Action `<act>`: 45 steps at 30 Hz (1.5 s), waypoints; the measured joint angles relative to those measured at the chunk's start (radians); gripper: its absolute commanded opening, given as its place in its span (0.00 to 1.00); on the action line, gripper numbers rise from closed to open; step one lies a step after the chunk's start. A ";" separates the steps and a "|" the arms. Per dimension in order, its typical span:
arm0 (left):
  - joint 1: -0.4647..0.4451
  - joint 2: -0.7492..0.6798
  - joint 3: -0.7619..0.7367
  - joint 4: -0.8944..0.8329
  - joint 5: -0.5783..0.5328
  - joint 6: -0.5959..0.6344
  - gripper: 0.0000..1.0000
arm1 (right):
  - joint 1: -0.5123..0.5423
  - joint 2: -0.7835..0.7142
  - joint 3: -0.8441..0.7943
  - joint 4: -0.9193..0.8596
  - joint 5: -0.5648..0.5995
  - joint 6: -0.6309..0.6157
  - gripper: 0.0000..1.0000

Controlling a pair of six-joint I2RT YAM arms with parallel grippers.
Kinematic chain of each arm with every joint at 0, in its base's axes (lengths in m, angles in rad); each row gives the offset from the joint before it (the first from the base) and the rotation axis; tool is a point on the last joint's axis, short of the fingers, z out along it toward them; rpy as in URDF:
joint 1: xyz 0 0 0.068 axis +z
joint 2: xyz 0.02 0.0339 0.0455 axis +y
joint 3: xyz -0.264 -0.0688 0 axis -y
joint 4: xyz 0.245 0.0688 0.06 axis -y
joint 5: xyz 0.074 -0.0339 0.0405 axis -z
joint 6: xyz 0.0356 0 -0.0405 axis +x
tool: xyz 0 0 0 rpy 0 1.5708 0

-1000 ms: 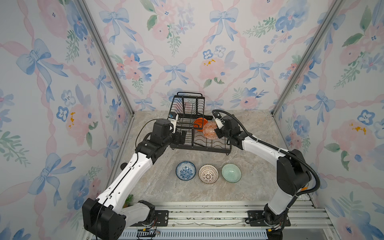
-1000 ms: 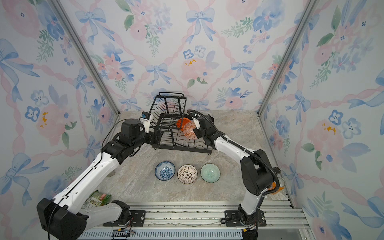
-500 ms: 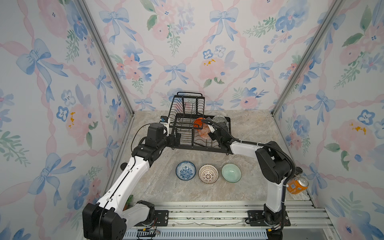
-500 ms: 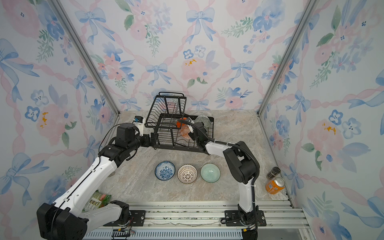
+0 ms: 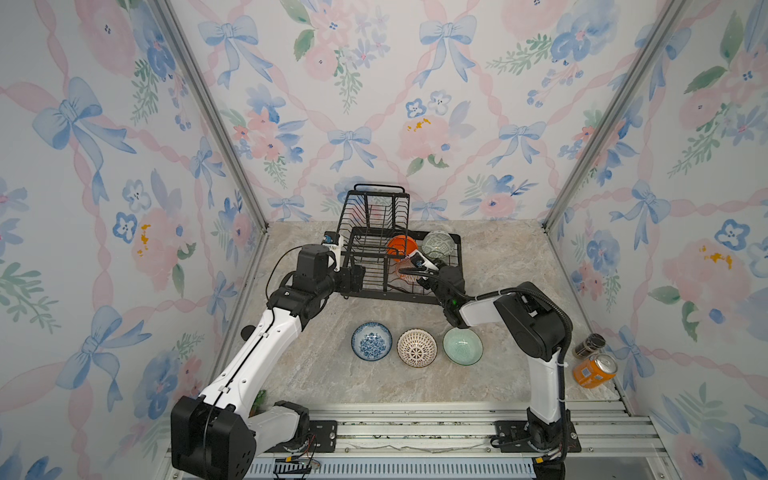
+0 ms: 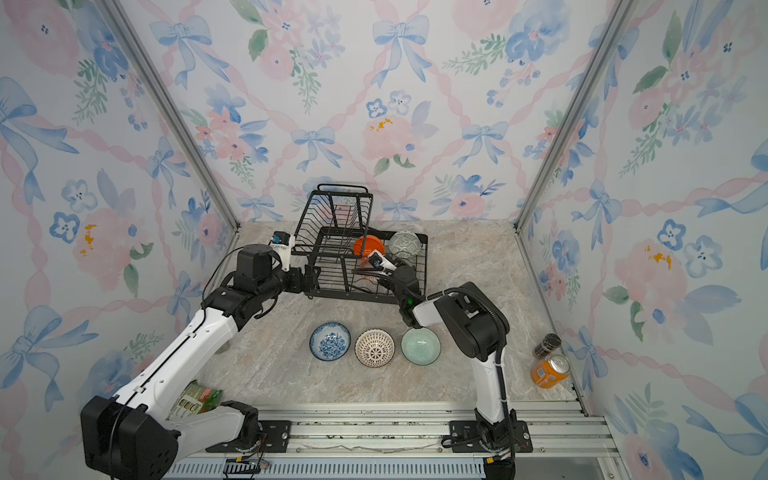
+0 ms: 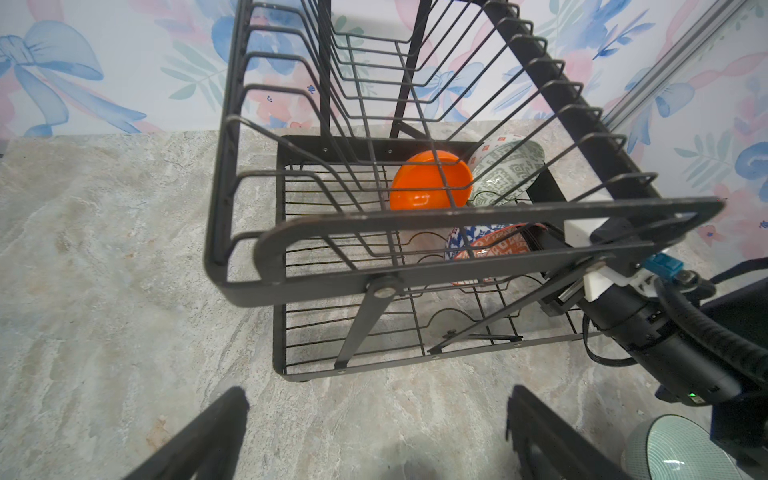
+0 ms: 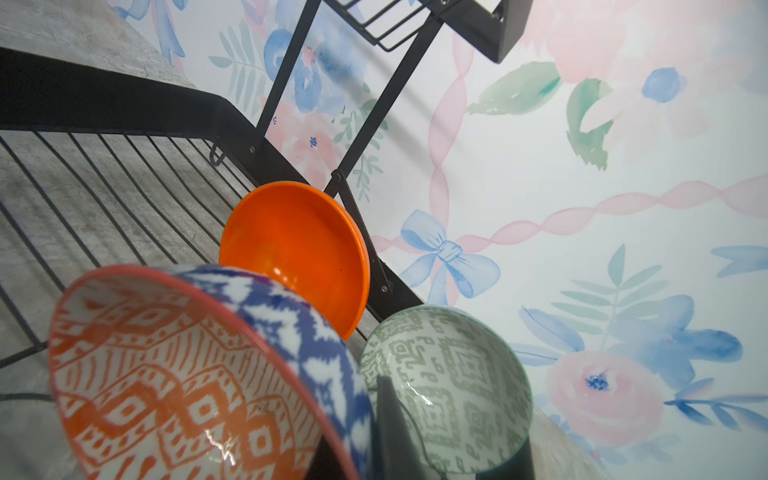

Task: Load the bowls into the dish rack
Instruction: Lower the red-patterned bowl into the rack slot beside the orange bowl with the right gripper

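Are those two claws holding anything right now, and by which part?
The right gripper pinches the orange-and-white patterned bowl by its rim. The left gripper is open and holds nothing.

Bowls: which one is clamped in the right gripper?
The orange-white patterned bowl, blue-white outside: the right gripper clamps its rim. The plain orange bowl and grey-green bowl lean free in the dish rack; three more sit untouched on the table.

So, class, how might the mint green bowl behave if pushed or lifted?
The mint green bowl looks glazed and glossy, so probably slippery, rigid and chippable. Upright on the table, it would likely slide rather than roll.
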 measured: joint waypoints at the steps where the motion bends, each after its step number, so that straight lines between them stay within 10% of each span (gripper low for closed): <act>1: 0.000 0.000 0.000 0.003 0.001 0.000 0.98 | 0.002 0.010 0.000 0.019 0.005 -0.013 0.00; 45: 0.000 0.020 0.000 0.007 0.032 0.000 0.98 | 0.016 0.193 0.212 0.089 -0.010 -0.244 0.00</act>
